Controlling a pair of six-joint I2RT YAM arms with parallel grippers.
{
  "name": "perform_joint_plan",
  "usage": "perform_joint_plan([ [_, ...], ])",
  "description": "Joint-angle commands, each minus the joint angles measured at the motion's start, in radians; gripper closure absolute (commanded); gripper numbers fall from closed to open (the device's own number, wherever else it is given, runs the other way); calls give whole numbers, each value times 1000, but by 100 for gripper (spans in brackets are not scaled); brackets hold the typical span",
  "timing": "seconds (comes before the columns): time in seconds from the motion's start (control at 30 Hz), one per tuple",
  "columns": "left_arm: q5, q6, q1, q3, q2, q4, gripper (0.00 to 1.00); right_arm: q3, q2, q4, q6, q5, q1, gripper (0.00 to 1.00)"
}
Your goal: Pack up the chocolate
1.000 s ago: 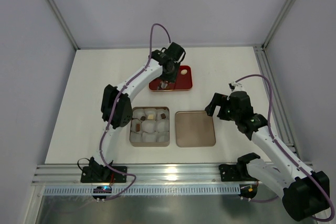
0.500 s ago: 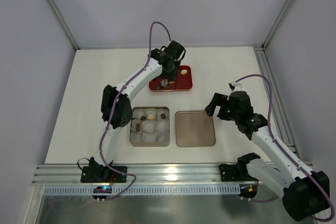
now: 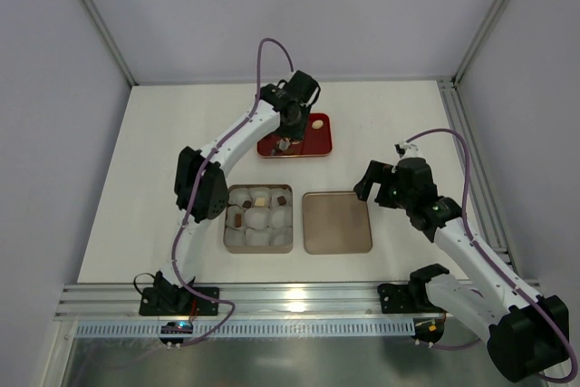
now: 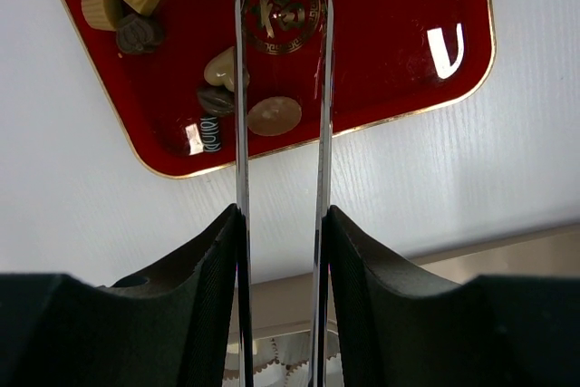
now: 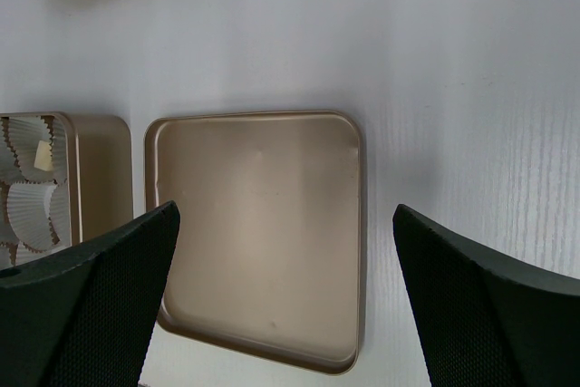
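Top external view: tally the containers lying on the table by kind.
red tray: 1
gold tin lined with paper cups: 1
gold tin lid: 1
Total: 3

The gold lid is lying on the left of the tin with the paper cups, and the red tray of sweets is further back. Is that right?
No. The top view shows the gold lid lying on the right of the tin, not the left. The tin does hold paper cups, and the red tray of sweets is further back.
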Motion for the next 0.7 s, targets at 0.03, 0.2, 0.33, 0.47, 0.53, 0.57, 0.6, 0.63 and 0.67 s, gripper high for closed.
perform_joint_plan([
  [0.03,-3,-60,0,38,-1,-18,59,-16,-8,38,-7,16,3,0],
  [0.2,-6,-104,0,30,3,-22,59,-25,-9,42,-7,14,3,0],
  [0.33,-1,-114,0,19,-1,-16,59,-31,-14,44,-7,16,3,0],
  [0.47,3,-127,0,16,-3,-7,60,-34,-14,50,-6,14,3,0],
  [0.53,3,-135,0,16,-1,-6,60,-37,-9,53,-6,14,3,0],
  [0.57,5,-137,0,16,0,-4,60,-36,-9,52,-4,13,2,0],
  [0.6,8,-140,0,18,0,-4,60,-36,-9,53,-6,13,3,0],
  [0.63,9,-146,1,16,3,-3,60,-37,-11,53,-6,13,3,0],
  [0.67,12,-149,0,18,3,-3,60,-37,-11,52,-7,14,5,0],
])
